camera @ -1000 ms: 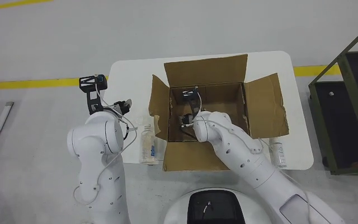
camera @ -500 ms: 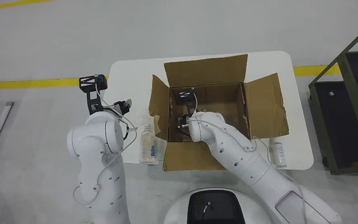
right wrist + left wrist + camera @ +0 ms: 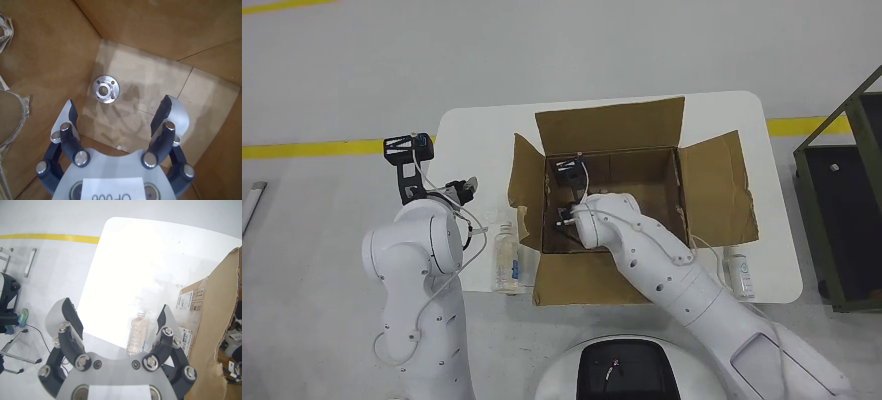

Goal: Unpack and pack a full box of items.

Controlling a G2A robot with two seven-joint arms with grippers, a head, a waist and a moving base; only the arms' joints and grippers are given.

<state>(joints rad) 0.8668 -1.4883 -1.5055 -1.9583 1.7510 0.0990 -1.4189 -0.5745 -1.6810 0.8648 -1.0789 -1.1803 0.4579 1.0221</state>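
The brown cardboard box [image 3: 610, 128] stands open in the middle of the white table [image 3: 477, 130], flaps splayed. The right gripper [image 3: 119, 106] hangs inside at the box's 9 o'clock side, jaws apart and empty, with a round silver metal flange [image 3: 105, 89] just ahead. The likely trouble: the flange lies flat, low and smooth, so the pads may slip off it. It also sits close to a side wall, where a finger could jam or the arm could drag the torn flap.

The box floor in sight holds only that flange. Outside, a clear plastic bottle [image 3: 506, 255] lies at the box's 8 o'clock and a second clear bottle [image 3: 739, 275] at 4 o'clock. The left gripper [image 3: 115, 308] hovers off the table's 9 o'clock edge, spread wide, holding nothing
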